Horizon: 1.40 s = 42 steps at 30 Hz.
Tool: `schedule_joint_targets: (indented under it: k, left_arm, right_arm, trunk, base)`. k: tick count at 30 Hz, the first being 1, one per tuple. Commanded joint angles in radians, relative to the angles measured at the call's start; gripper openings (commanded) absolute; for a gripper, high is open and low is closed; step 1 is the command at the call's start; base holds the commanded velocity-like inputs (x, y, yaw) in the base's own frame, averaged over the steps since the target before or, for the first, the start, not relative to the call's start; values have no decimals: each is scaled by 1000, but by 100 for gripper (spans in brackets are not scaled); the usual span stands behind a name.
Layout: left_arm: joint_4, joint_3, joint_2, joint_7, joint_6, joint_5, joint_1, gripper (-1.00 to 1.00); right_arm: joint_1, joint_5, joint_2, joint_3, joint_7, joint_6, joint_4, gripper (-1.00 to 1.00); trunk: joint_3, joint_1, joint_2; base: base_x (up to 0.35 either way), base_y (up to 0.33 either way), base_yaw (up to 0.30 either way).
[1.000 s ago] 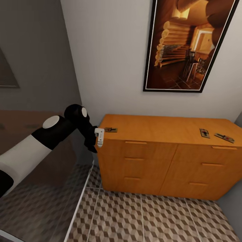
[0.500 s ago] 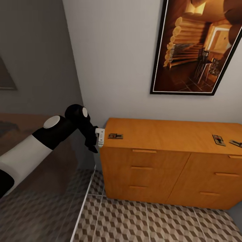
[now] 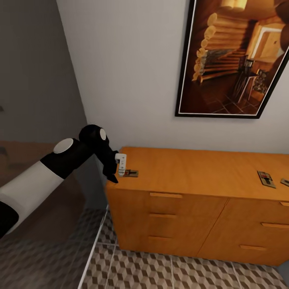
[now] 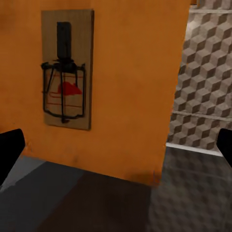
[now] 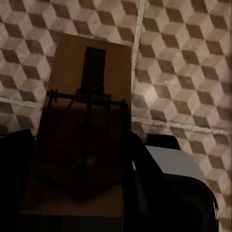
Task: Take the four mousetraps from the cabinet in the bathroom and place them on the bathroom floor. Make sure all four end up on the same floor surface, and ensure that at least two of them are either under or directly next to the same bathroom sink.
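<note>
Lying flat on the cabinet's [image 3: 192, 170] plain top, near its left end, is one mousetrap [image 3: 130, 173], and the left gripper [image 3: 121, 165] hangs just over it at that corner. In the left wrist view the same trap [image 4: 66, 76] shows its dark wire frame and red bit, with the two dark fingertips [image 4: 9, 151] far out at either edge of the picture: the jaws are spread wide, released, touching nothing. Two more mousetraps sit well apart from the first at the cabinet's right end, one [image 3: 266, 179] fully seen and the other [image 3: 285, 182] cut by the picture's edge.

The right wrist view shows a fourth mousetrap [image 5: 84, 121] close against the camera, its board gripped between dark fingers [image 5: 137, 183], so the right jaws are clenched on it above the bathroom floor [image 5: 179, 72].

Below the cabinet the cube-patterned floor [image 3: 160, 271] runs out to a pale strip. A large framed picture [image 3: 237, 60] hangs on the wall above.
</note>
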Motion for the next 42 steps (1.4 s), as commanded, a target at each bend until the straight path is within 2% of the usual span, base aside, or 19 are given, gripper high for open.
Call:
schedule_joint_targets:
  k: [1, 14, 25, 33, 42]
  left_arm:
    - [0, -2, 0, -6, 11, -6, -1, 100]
    - [3, -3, 0, -6, 11, -7, -1, 100]
    - [3, -7, 1, -6, 11, -7, -1, 100]
    - [2, -37, 8, -6, 11, -8, -1, 100]
    - [1, -44, 19, -6, 11, -8, -1, 100]
  right_arm:
    - [-1, 2, 0, 8, -7, -1, 1, -100]
    - [6, 2, 0, 8, -7, -2, 1, -100]
    - [9, 2, 1, 8, -6, -2, 1, -100]
    - [10, 2, 0, 8, -6, -1, 1, -100]
    - [10, 2, 2, 8, -7, -1, 1, -100]
  trunk:
    - [-1, 0, 0]
    - [-1, 0, 0]
    - [-1, 0, 0]
    - [-1, 0, 0]
    - [-1, 0, 0]
  base:
    - [260, -201, 0]
    - [245, -150, 0]
    - [23, -13, 0]
    - [1, 0, 0]
    - [0, 0, 0]
